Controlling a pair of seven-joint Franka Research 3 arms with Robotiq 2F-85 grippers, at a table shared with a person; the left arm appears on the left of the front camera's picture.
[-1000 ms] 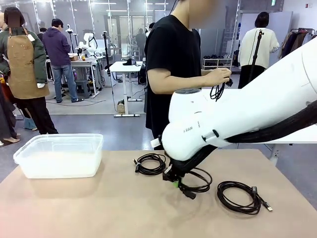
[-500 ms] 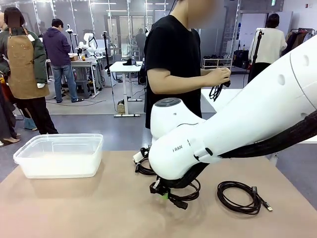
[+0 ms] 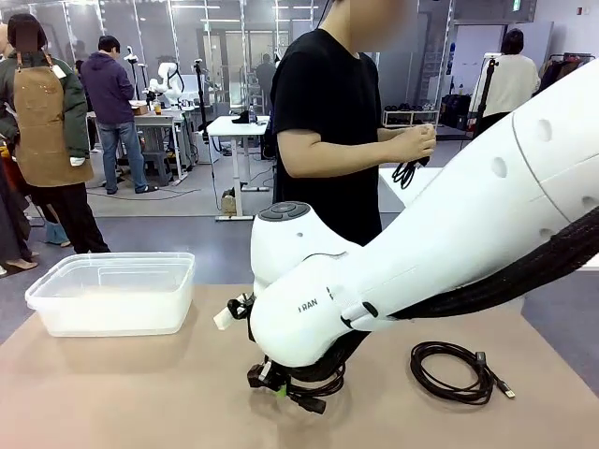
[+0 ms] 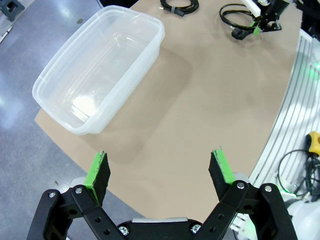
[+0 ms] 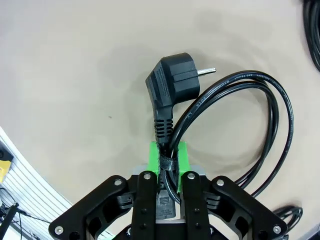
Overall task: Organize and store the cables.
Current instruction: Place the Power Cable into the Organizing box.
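At the left of the front view sits the clear tub (image 3: 110, 292), empty by the look of it. My left gripper (image 4: 159, 168) hangs above the table (image 3: 187, 393) near it, fingers spread wide, holding nothing. Low in the centre, my right gripper (image 3: 277, 382) is clamped on a coiled cable (image 5: 225, 86). My pads (image 5: 154, 156) pinch the bundled strands at the tie, just behind the plug (image 5: 172, 90). I judge that the sound spot: the cord is light and limp, its loops sag, and the heavier plug would swing. At lower right another coil (image 3: 454, 370) lies on the table. At upper right the person's hand (image 3: 412, 145) holds one more.
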